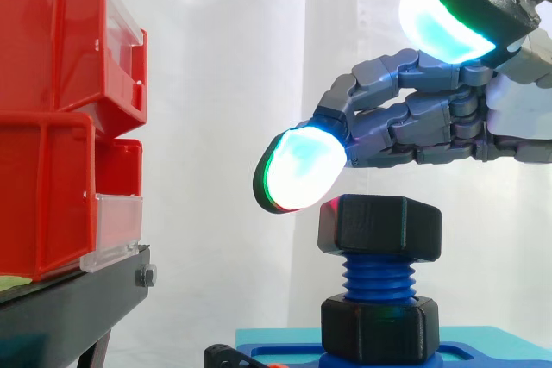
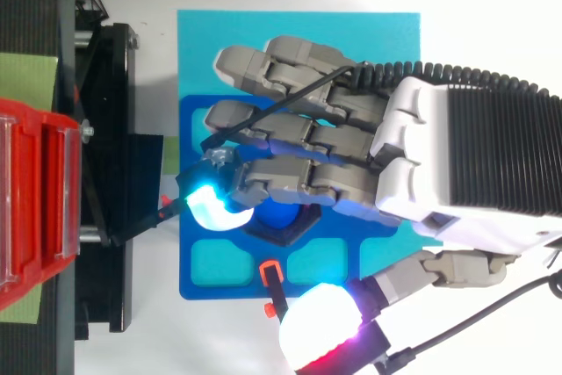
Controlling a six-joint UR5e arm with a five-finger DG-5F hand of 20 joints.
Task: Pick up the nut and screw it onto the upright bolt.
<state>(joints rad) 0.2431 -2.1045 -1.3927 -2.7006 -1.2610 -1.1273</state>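
Observation:
A black hex nut sits on top of the upright blue bolt, with threads showing below it. A second black nut sits at the bolt's foot on the blue plate. My hand hovers just above the upper nut, its fingers loosely bent and holding nothing. One glowing fingertip hangs at the nut's upper left edge, very close to it. The thumb pad stands high and well apart. From above, the hand covers most of the plate, and the bolt top peeks out beneath the fingers.
Stacked red bins with clear front flaps stand on a black stand to the left. A light blue mat lies under the plate. A small orange-tipped black part sits at the plate's edge.

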